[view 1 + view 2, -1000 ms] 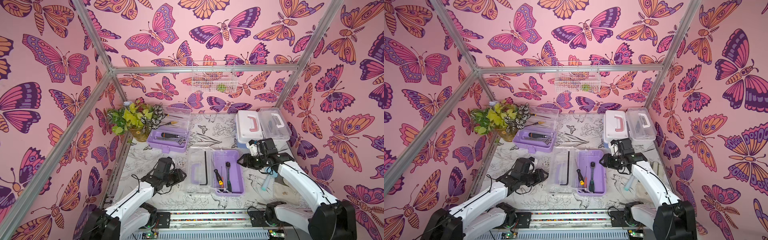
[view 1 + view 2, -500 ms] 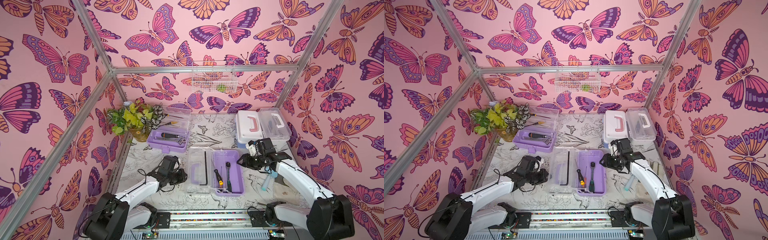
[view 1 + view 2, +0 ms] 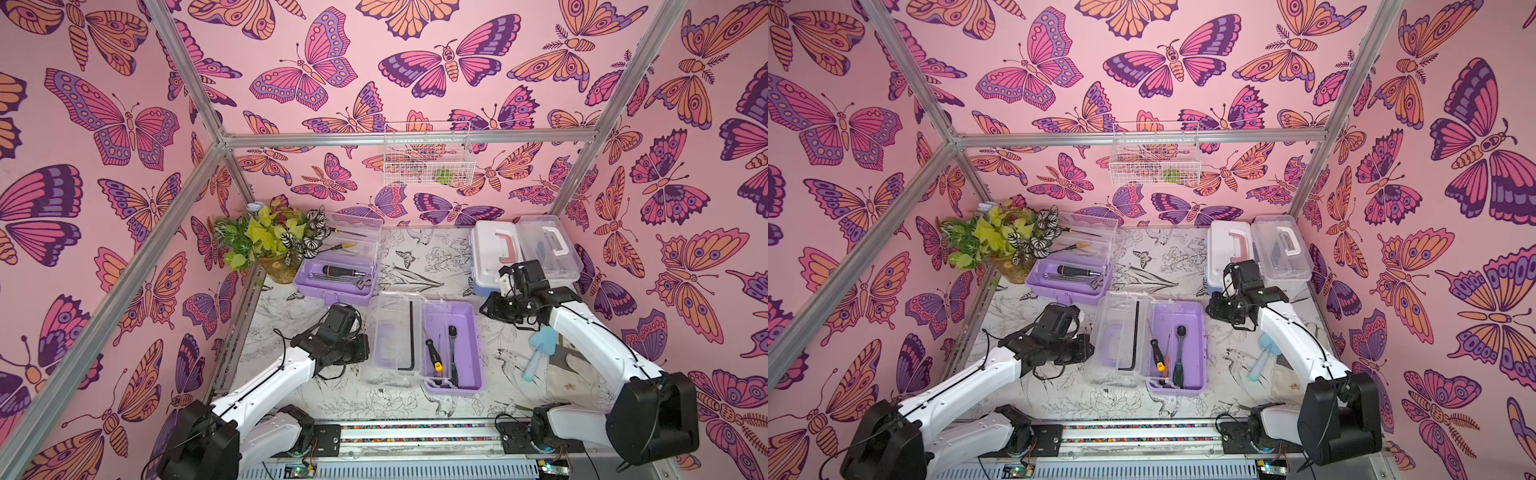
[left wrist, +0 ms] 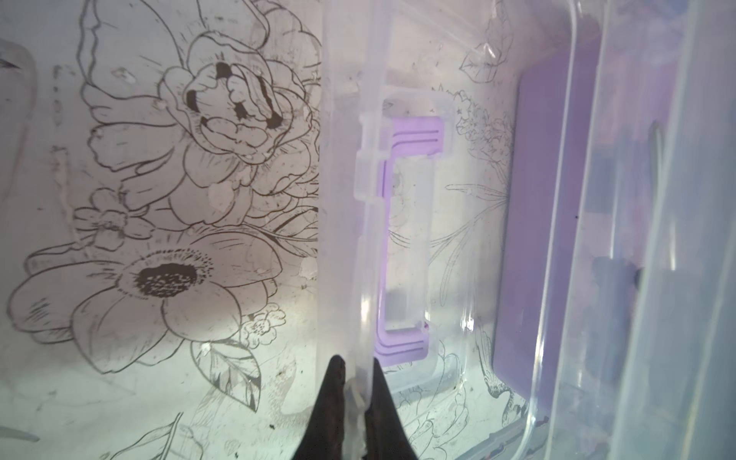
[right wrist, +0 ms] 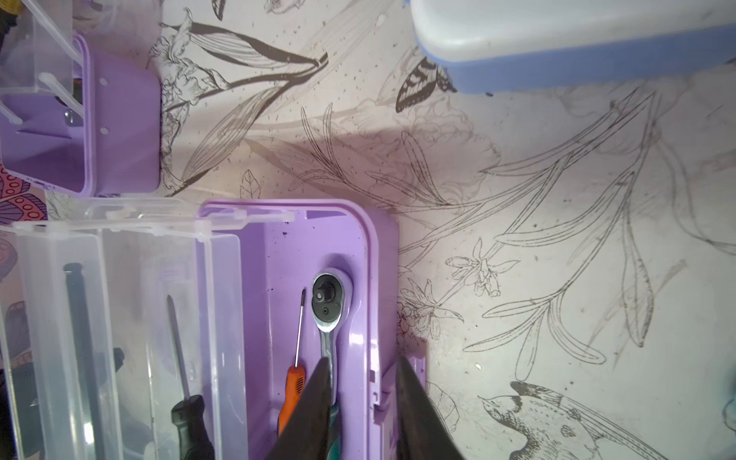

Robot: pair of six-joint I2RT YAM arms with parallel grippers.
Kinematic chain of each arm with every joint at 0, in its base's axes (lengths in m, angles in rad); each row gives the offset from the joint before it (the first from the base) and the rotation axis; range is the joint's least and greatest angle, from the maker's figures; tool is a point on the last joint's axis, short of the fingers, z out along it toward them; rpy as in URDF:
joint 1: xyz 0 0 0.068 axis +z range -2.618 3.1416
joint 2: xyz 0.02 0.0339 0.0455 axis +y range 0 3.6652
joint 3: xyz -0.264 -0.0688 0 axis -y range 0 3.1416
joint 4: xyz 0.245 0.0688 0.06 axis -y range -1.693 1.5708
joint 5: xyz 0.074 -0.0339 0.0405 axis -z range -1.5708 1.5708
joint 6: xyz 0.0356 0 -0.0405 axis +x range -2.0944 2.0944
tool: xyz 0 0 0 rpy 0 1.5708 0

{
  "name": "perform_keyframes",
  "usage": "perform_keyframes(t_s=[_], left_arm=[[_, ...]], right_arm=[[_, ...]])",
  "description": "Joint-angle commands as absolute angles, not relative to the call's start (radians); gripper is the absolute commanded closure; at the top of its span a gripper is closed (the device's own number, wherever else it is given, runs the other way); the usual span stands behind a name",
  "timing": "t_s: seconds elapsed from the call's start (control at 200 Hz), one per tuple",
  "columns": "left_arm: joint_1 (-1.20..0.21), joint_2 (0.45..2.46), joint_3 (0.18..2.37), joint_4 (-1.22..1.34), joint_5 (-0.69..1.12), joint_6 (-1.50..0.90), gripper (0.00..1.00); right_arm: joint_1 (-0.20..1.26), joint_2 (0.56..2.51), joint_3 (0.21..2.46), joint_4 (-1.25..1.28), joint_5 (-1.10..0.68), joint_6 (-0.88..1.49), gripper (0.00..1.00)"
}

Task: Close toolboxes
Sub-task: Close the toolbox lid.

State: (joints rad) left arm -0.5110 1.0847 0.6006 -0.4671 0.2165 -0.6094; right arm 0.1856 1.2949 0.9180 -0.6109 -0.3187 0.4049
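Left wrist view: closing the near lilac box (image 3: 453,345), lid gripped, swing not yet begun.
The box sits open in the middle of the table (image 3: 419,266), its clear lid (image 4: 358,199) lying flat beside it. The left gripper (image 4: 355,360) is clamped on the lid's free edge. The right gripper (image 5: 363,360) hovers above the table to the right of the box, jaws narrow. The next move probably calls for bracing the base, swinging the lid over its hinge and pressing it down. The rear lilac box (image 3: 336,278) is also open.
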Motion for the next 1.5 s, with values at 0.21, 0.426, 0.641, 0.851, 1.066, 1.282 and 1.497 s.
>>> perform_keyframes(t_s=[0.21,0.426,0.641,0.851,1.066,1.282,1.497], left_arm=[[-0.526,0.986,0.675,-0.585,0.166,-0.569,1.0],[-0.54,0.976,0.679,-0.588,0.142,-0.576,1.0],[-0.574,0.99,0.718,-0.6,0.106,-0.578,1.0],[-0.648,1.013,0.821,-0.669,0.004,-0.557,1.0],[-0.778,1.084,0.936,-0.723,-0.156,-0.546,1.0],[-0.901,1.194,1.069,-0.818,-0.337,-0.513,1.0],[-0.997,1.262,1.165,-0.87,-0.464,-0.475,1.0]], right_arm=[[0.145,1.396,0.853,-0.477,-0.501,0.367,0.73],[0.146,1.424,0.811,-0.394,-0.585,0.377,0.77],[0.146,1.467,0.808,-0.382,-0.606,0.365,0.78],[0.148,1.481,0.797,-0.325,-0.636,0.417,0.91],[0.17,1.51,0.795,-0.255,-0.64,0.483,0.95],[0.237,1.523,0.835,-0.246,-0.59,0.527,0.98],[0.314,1.56,0.885,-0.229,-0.565,0.561,0.99]])
